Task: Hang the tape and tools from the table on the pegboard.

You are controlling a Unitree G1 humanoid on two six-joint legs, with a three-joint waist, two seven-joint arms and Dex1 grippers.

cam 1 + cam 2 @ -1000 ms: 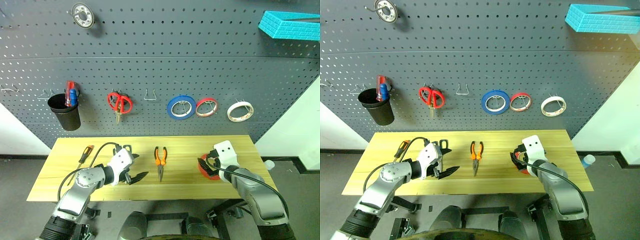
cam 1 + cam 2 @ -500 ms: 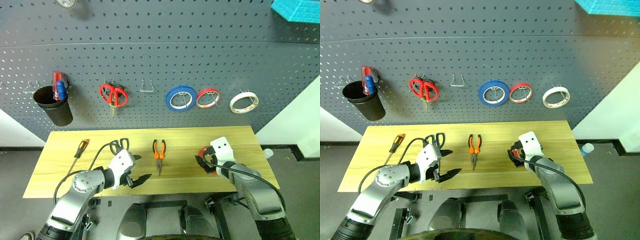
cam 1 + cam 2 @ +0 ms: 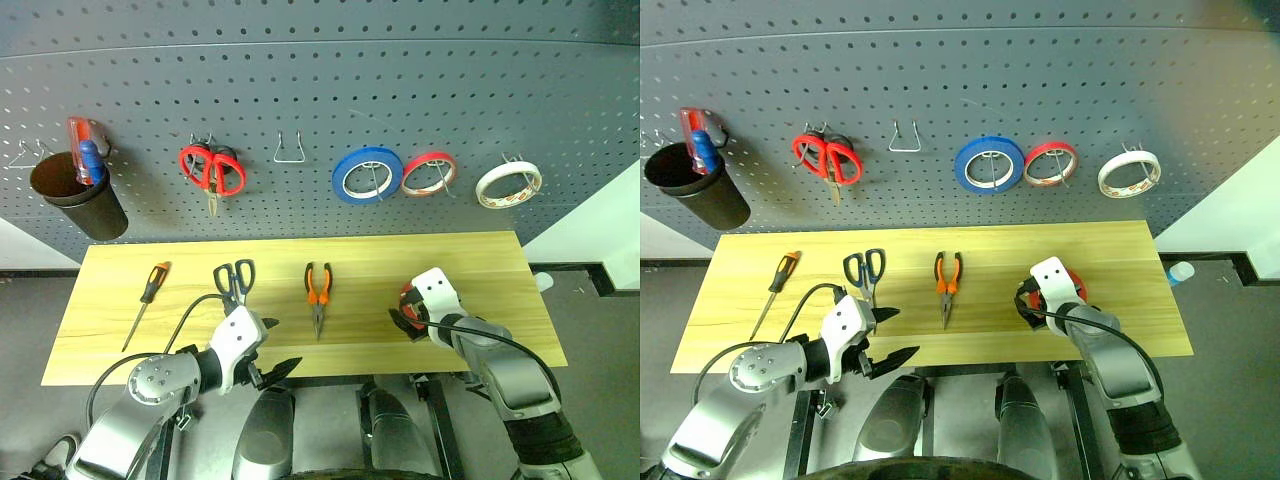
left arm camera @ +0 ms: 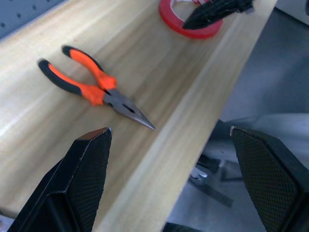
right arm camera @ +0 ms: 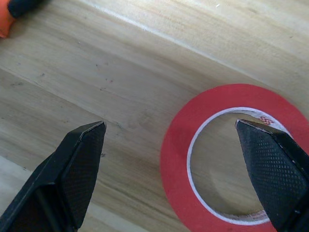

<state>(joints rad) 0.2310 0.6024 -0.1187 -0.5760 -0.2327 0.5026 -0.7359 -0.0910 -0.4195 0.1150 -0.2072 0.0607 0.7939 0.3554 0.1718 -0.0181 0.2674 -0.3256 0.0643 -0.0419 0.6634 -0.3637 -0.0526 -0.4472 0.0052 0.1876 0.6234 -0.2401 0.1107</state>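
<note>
Nearest, the left gripper (image 3: 268, 362) hangs at the table's (image 3: 100, 345) front edge, fingers spread wide and empty. The right gripper (image 3: 408, 318) stands over the red tape (image 5: 227, 159), fingers apart, one fingertip (image 5: 273, 169) over the roll's ring, gripping nothing. The tape lies flat on the wood. Farther back lie the pliers (image 3: 318, 293), dark-handled scissors (image 3: 233, 280) and screwdriver (image 3: 145, 302). Beyond, the pegboard (image 3: 320, 120) carries red-handled scissors (image 3: 210, 168), a blue roll (image 3: 367, 175), a red roll (image 3: 430, 172), a white roll (image 3: 508, 184) and a black cup (image 3: 78, 192).
</note>
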